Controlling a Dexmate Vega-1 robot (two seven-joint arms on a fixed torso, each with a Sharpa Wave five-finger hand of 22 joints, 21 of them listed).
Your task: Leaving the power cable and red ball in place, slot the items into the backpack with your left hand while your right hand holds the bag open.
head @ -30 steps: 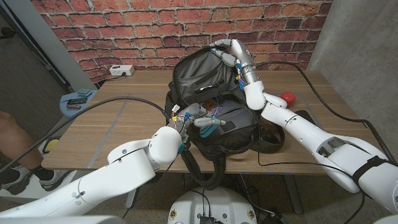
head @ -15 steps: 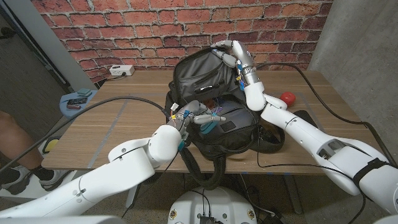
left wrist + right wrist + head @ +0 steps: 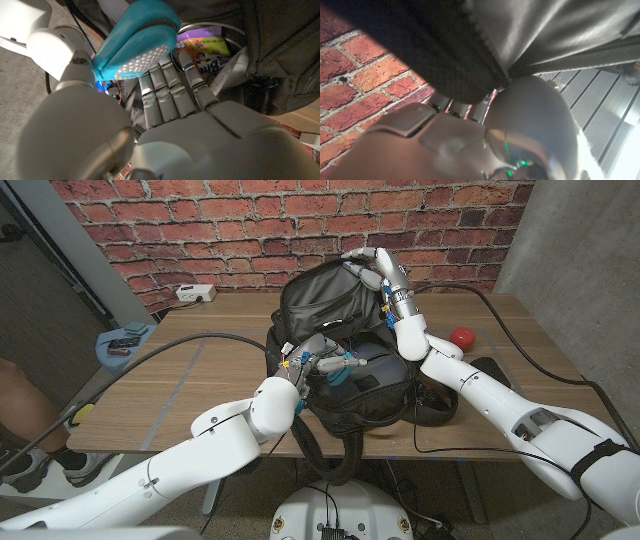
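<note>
My arms are glossy white shells with round ball-like joints. My left hand [image 3: 318,362] and right hand [image 3: 372,266] have grey segmented fingers, with coloured wires at the wrists. Black cables trail along both forearms.

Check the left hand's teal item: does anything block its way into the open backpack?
Nothing visible does. The left hand holds the teal item at the backpack mouth, and the right hand grips the flap up. Packets already lie inside.

head camera looking down, wrist cameras close, all sharing backpack [image 3: 345,345]
</note>
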